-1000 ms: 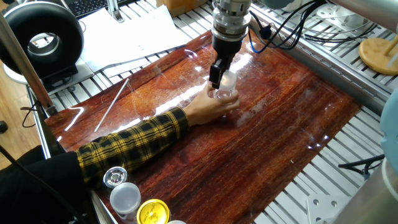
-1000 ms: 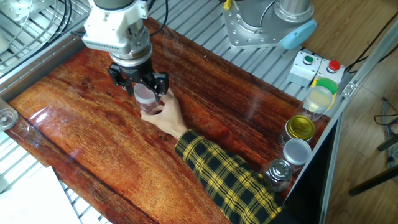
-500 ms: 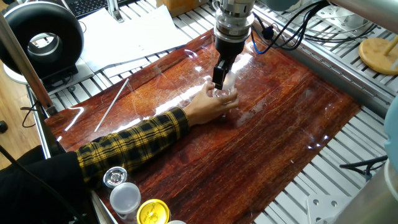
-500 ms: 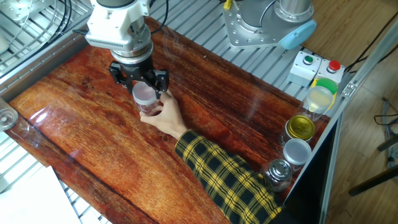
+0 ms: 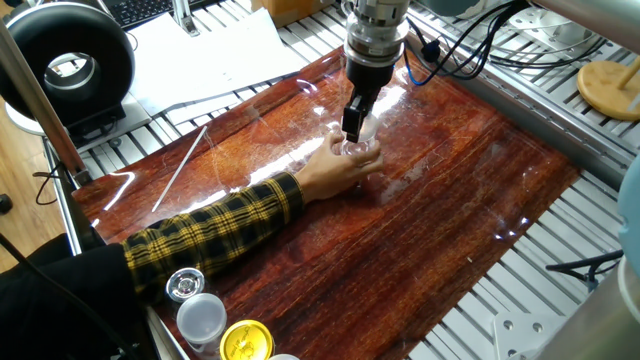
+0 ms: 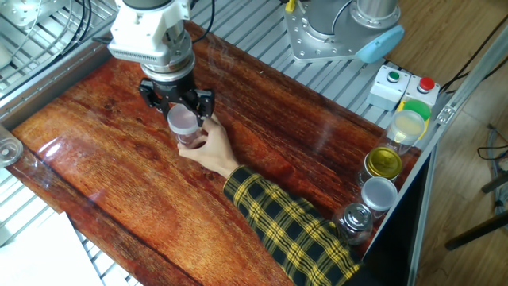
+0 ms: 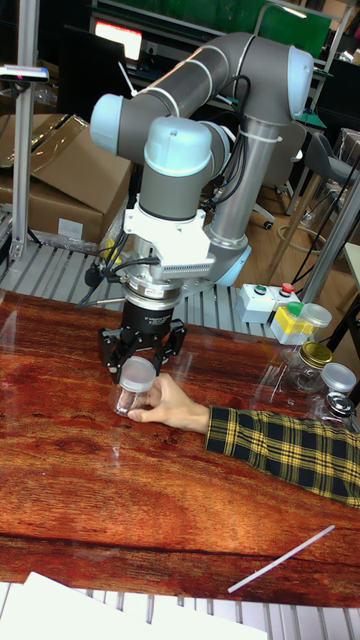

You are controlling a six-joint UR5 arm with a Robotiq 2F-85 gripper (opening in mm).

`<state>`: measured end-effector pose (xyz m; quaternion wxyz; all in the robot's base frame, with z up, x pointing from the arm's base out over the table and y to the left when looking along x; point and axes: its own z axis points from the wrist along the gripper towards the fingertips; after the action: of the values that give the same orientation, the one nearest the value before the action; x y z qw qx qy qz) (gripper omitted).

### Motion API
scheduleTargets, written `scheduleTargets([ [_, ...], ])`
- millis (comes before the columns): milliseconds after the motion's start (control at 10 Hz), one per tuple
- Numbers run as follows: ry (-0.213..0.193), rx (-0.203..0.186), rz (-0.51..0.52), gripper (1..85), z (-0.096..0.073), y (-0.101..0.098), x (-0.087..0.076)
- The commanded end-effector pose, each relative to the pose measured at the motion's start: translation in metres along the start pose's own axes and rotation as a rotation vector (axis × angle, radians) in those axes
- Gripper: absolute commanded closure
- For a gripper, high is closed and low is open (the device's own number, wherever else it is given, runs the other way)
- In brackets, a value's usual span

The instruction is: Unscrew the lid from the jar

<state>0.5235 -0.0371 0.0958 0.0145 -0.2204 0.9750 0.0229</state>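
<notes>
The end effector points straight down over the middle of the red wood-grain surface, its dark fingers closed around the lid, a small translucent white cap. The lid sits atop the jar, a small clear one held upright above the surface. A hand in a yellow-and-black plaid sleeve grips the jar's body from the side, just under the fingers. At the surface's edge stand other jars, well apart from this one: a yellow-lidded one, a white-lidded one and a metal-lidded one. A thin white rod lies on the wood beyond the sleeve.
</notes>
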Motion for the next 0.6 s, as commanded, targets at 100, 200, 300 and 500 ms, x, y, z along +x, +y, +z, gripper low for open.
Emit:
scheduleTargets([
  [100, -0.034, -0.016, 0.011, 48.7, -0.002, 0.004, -0.012],
  [200, -0.050, -0.039, 0.002, 59.3, -0.001, 0.009, -0.016],
  [300, -0.054, -0.043, -0.011, 71.0, 0.000, 0.010, -0.018],
  [500, -0.052, -0.037, -0.048, 84.7, 0.002, 0.006, -0.017],
])
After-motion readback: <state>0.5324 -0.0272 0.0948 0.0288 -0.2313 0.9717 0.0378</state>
